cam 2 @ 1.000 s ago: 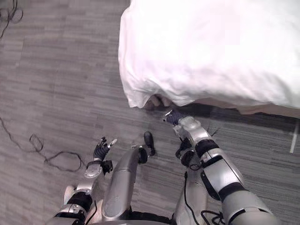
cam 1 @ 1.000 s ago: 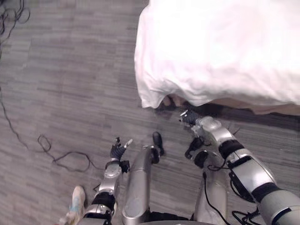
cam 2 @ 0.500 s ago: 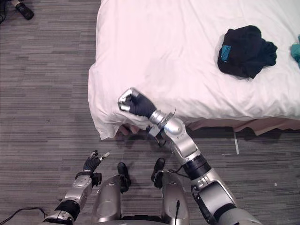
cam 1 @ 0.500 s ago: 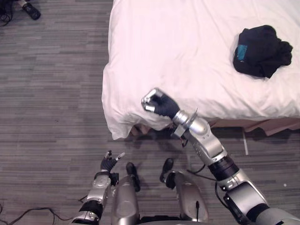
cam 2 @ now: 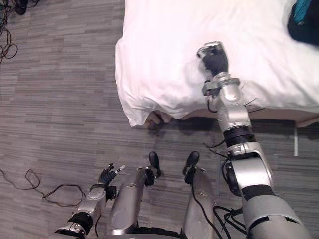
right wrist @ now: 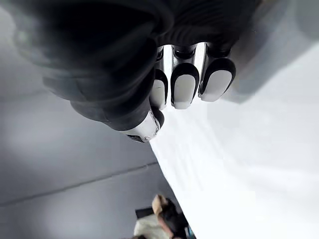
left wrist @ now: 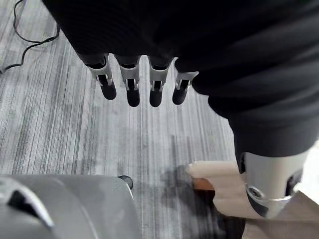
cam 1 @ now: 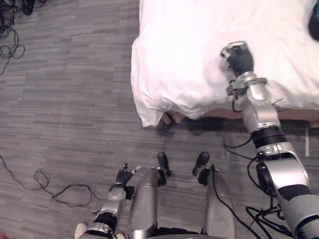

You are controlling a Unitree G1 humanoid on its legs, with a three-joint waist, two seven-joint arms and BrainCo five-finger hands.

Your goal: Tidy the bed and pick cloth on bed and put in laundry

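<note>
Right hand (cam 1: pixel 237 56): fingers (right wrist: pixel 184 89) curled in against the palm, nothing seen held in them; the fist rests on or just over the white sheet (cam 1: pixel 179 59), a little in from the bed's near edge; whether it touches the sheet cannot be told.

Left hand (cam 1: pixel 124 176): fingers (left wrist: pixel 132 89) straight and loosely spread, holding nothing; hangs low over the floor (cam 1: pixel 70 99), well apart from the bed (cam 2: pixel 149 74).

Bed: its near edge runs across in front of the robot; the near left corner is rounded, with the sheet hanging over it almost to the floor; a strip of beige bed base (cam 1: pixel 172 118) shows under the sheet's hem.

Dark cloth (cam 2: pixel 304 22): lies on the sheet far to the right of the right hand, well apart from it; a teal patch shows on it; the view's edge cuts it off, so its full shape cannot be made out.

Floor: grey striped carpet, open and wide to the left of the bed; a tangle of cables (cam 1: pixel 11 30) lies at the far left.

Hidden: the space under the bed is dark.
</note>
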